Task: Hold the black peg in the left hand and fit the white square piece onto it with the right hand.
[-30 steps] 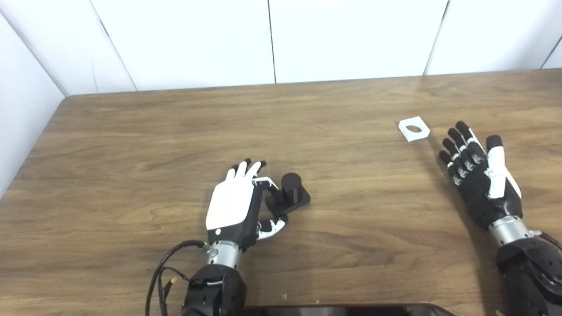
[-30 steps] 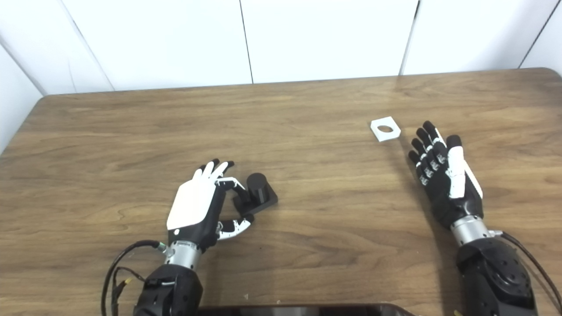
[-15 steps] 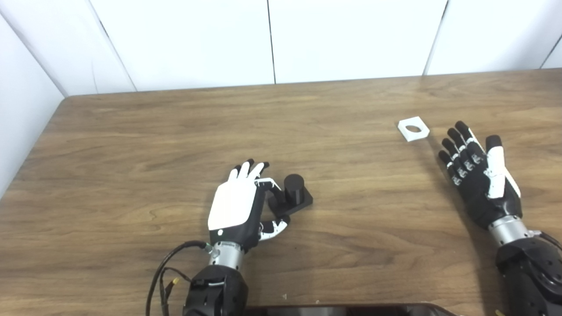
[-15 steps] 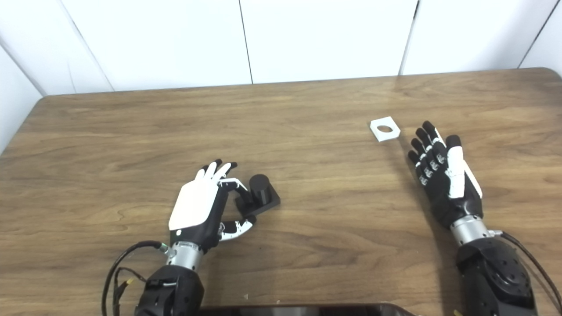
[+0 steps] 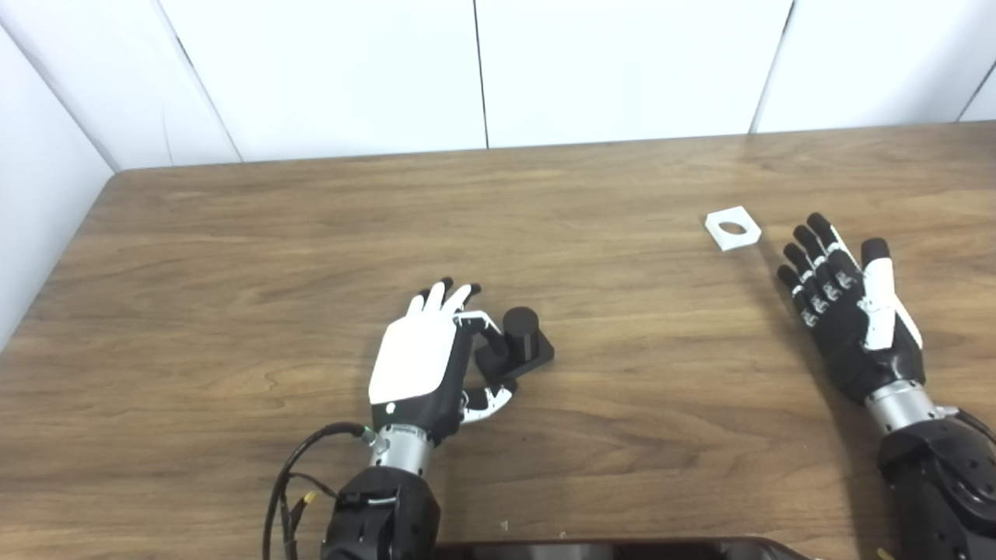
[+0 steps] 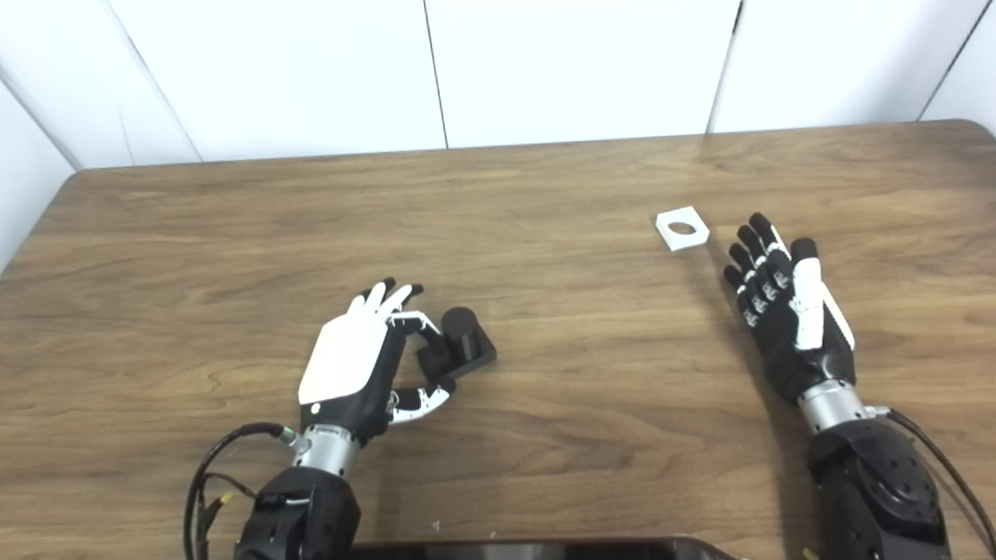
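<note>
Left hand [image 5: 424,362], fingers spread, brackets the black peg [image 5: 520,330] ungripped; right hand [image 5: 848,307] waits open near the white square piece [image 5: 732,228]; closing comes next.

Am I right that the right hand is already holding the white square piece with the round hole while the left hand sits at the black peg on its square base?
Not quite: the right hand is open and holds nothing. The white square piece lies on the wooden table, apart from its fingertips, as the left eye view shows. The left hand is at the black peg.
</note>
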Available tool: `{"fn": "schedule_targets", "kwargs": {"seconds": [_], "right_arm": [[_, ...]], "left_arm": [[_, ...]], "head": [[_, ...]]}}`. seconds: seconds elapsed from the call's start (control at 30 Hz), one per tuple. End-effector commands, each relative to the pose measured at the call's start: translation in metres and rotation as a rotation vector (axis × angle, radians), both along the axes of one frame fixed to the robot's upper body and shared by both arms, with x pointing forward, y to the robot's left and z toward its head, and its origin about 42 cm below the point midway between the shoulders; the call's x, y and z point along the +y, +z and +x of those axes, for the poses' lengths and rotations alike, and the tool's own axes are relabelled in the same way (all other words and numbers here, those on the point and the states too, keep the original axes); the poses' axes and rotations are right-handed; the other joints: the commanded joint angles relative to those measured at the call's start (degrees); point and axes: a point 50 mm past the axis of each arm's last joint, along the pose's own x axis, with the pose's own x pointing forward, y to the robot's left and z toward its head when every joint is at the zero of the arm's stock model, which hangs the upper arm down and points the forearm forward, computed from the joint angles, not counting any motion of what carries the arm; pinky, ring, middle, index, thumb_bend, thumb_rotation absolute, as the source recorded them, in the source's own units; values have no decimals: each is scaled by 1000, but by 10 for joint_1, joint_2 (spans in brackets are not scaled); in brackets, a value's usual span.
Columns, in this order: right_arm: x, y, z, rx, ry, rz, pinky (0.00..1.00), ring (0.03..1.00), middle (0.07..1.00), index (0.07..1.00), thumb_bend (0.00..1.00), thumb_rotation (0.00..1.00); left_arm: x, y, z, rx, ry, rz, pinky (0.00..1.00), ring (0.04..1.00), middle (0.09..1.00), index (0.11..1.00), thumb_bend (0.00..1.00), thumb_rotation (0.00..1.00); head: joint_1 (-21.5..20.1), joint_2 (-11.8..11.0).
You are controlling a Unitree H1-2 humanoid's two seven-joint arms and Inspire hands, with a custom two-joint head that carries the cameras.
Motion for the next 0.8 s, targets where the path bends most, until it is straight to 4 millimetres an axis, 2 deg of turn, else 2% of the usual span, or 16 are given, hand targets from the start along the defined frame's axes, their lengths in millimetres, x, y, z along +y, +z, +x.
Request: {"fn": "schedule_targets", "kwargs": {"seconds": [0.0, 0.57, 0.77], "right_arm": [[3, 0, 4, -2, 8, 6, 1000, 1000, 1000, 1000, 623, 1000], [3, -1, 4, -4, 6, 9, 1000, 1000, 1000, 1000, 613, 1000], [3, -3, 4, 0, 7, 12, 1000, 1000, 1000, 1000, 623, 1000]], "left_arm": [[-4, 21, 2, -75, 3, -4, 991, 1000, 917, 493, 519, 63], [-6, 51, -7, -104, -6, -24, 973, 1000, 922, 493, 520, 64], [3, 55, -5, -109, 18, 4, 939, 1000, 911, 493, 519, 68]], "head": [[1, 0], [3, 0], [3, 1]]}}
